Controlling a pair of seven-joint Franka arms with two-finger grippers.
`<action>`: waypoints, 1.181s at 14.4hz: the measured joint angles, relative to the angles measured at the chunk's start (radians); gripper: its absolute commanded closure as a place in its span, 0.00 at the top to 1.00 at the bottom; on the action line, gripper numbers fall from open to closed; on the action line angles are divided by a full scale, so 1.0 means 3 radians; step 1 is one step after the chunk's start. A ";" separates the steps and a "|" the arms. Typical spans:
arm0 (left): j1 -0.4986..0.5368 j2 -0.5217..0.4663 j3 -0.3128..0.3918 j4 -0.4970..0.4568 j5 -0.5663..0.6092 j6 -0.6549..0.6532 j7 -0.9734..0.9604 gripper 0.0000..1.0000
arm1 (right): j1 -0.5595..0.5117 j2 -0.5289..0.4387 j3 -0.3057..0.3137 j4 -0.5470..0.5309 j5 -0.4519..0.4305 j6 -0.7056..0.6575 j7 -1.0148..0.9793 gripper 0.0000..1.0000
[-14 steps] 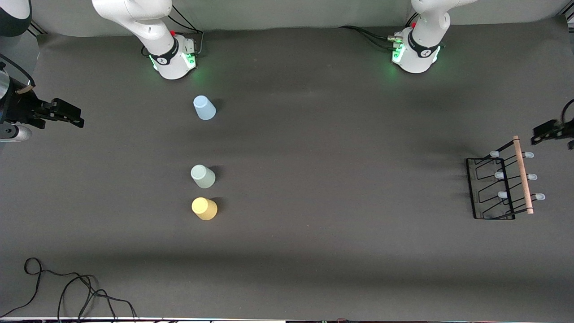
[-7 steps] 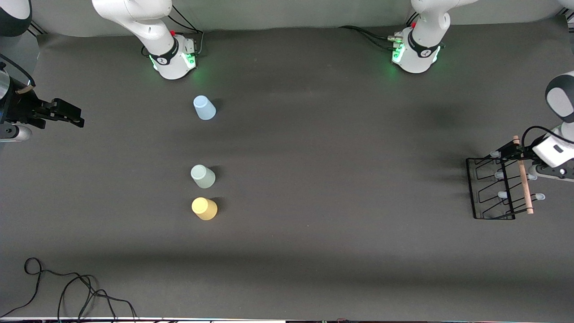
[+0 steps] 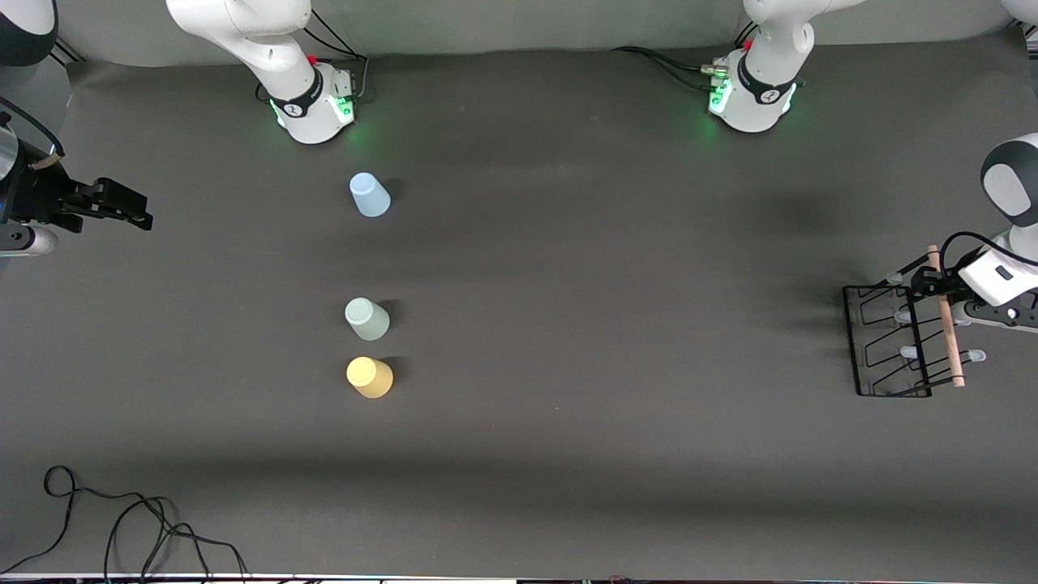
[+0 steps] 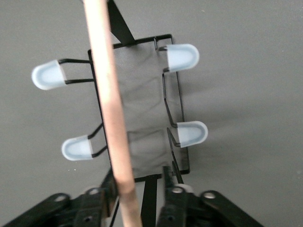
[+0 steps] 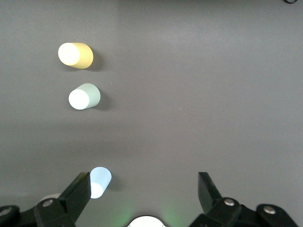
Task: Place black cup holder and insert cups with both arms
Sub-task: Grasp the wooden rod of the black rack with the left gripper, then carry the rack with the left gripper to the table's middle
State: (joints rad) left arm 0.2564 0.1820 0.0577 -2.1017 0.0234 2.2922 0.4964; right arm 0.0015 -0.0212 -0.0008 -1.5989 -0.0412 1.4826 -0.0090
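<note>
The black cup holder (image 3: 848, 328) stands at the left arm's end of the table, its wooden rod handle (image 3: 949, 341) on top. My left gripper (image 3: 937, 285) is open over the handle's end farther from the camera. In the left wrist view the rod (image 4: 111, 109) runs between the fingers of that gripper (image 4: 139, 182), close to one finger and apart from the other, with blue-tipped prongs (image 4: 182, 57) to each side. The light blue cup (image 3: 370, 195), mint cup (image 3: 367, 318) and yellow cup (image 3: 370, 377) stand upside down toward the right arm's end. My right gripper (image 3: 122, 209) waits open and empty, high at the table's edge.
The right wrist view shows the yellow cup (image 5: 75, 55), mint cup (image 5: 84, 96) and light blue cup (image 5: 100, 182) below the open right gripper (image 5: 144, 187). A loose black cable (image 3: 122, 519) lies at the near corner. The green-lit arm bases (image 3: 316, 105) stand along the back edge.
My left arm has swung in from the table's edge and come down over the rack's handle, the rod now between its fingers. The right arm and the cups have not moved.
</note>
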 measured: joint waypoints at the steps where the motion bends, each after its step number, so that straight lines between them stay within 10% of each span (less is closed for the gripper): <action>1: 0.0000 0.0000 0.0002 0.0019 0.0000 0.0000 0.0000 0.00 | 0.0000 0.0000 0.0000 0.0000 0.0000 0.0000 0.0000 1.00; 12: -0.0021 -0.0135 -0.0007 0.1927 -0.0003 -0.2414 -0.0149 0.00 | 0.0000 0.0000 0.0004 -0.0002 0.0000 -0.0001 0.0000 1.00; 17: -0.0548 -0.0108 -0.0289 0.2087 -0.0017 -0.2631 -0.1300 0.00 | 0.0000 -0.0001 0.0004 -0.0004 0.0000 -0.0001 0.0000 1.00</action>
State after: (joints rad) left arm 0.0920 0.1496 -0.0289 -1.4756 0.0184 1.5029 0.1066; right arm 0.0015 -0.0214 0.0005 -1.6001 -0.0412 1.4821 -0.0090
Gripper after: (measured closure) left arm 0.837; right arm 0.000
